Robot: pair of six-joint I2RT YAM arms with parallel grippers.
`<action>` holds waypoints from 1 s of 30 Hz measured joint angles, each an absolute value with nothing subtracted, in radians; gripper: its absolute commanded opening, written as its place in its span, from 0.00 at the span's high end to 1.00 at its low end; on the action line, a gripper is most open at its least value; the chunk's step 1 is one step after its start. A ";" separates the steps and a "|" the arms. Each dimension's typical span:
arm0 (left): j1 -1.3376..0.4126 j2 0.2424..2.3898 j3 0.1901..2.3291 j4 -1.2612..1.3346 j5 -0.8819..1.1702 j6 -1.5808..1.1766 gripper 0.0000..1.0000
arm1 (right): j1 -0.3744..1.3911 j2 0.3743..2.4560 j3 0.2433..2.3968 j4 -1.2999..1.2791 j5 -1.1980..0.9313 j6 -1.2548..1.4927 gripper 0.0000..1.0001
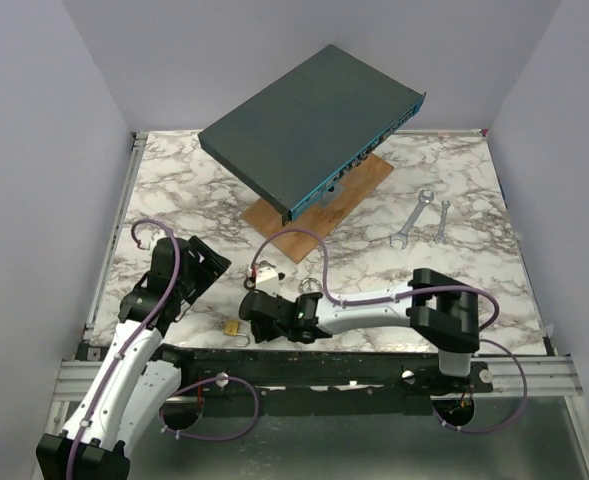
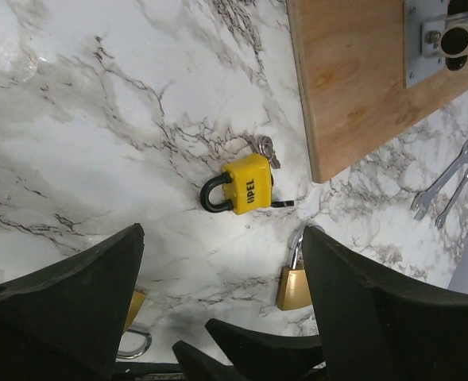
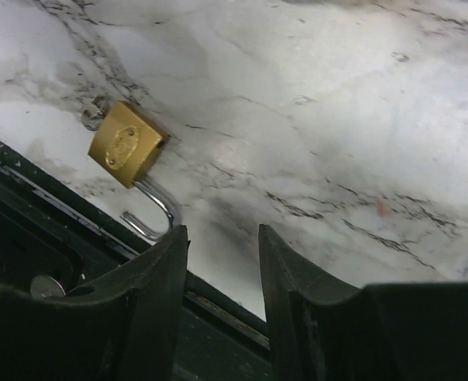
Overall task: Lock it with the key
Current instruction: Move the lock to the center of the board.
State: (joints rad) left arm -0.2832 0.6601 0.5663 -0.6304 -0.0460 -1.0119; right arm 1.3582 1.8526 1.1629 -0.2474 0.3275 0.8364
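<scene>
The marble table (image 1: 454,270) has walls on three sides. My widest free stretch is its right half, where only two wrenches (image 1: 421,217) lie toward the back. At back centre the dark box (image 1: 309,125) sits tilted above a wooden board (image 1: 286,238).

Everything I care about is crowded at front left. My right arm lies across the near edge. The right gripper (image 3: 222,266) hangs low over the marble, its fingers parted a moderate way with nothing between them. Just ahead of one finger lies the brass padlock (image 3: 127,144). Its shackle stands open, with the hook almost at the black front rail (image 3: 35,230), so there is little margin there.

The left gripper (image 2: 222,254) is spread wide and holds nothing. Ahead of it, clear of both fingers, the yellow padlock (image 2: 245,185) lies flat. Its black shackle looks seated, and a key (image 2: 266,148) sits at the opposite end, just beside the board's edge. A second brass padlock (image 2: 294,284) shows partly behind one finger.
</scene>
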 measured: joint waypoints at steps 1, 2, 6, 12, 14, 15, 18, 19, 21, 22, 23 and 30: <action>-0.260 0.662 0.571 -0.630 -0.031 -1.004 0.20 | 1.368 1.870 1.181 -0.248 0.334 0.828 0.55; -0.240 0.664 0.573 -0.631 -0.017 -0.995 0.20 | 1.377 1.884 1.196 -0.249 0.342 0.818 0.54; -0.196 0.671 0.575 -0.631 0.024 -0.972 0.20 | 1.399 1.926 1.246 -0.255 0.363 0.783 0.54; -0.189 0.675 0.576 -0.631 0.056 -0.957 0.09 | 1.420 1.996 1.331 -0.294 0.393 0.736 0.53; -0.189 0.675 0.575 -0.631 0.062 -0.957 0.09 | 1.430 2.020 1.352 -0.310 0.402 0.723 0.55; -0.189 0.675 0.575 -0.630 0.065 -0.957 0.09 | 1.435 2.031 1.361 -0.319 0.408 0.717 0.57; -0.189 0.675 0.575 -0.630 0.070 -0.957 0.10 | 1.445 2.056 1.399 -0.355 0.438 0.706 0.64; -0.189 0.675 0.575 -0.630 0.072 -0.957 0.10 | 1.446 2.060 1.405 -0.364 0.451 0.705 0.65; -0.189 0.675 0.575 -0.629 0.078 -0.953 0.11 | 1.448 2.061 1.401 -0.371 0.474 0.707 0.70; -0.189 0.675 0.575 -0.628 0.082 -0.952 0.11 | 1.447 2.057 1.392 -0.367 0.487 0.710 0.72; -0.189 0.676 0.574 -0.624 0.089 -0.950 0.11 | 1.447 2.049 1.376 -0.364 0.499 0.717 0.73; -0.201 0.716 0.498 -0.547 0.160 -0.954 0.18 | 1.385 1.922 1.191 -0.336 0.534 0.790 0.84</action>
State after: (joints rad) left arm -0.2008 0.7158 0.4984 -0.5468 0.1600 -0.9539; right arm 1.3853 1.9224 1.1912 -0.3359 0.5343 0.7898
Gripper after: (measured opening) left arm 0.848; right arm 0.193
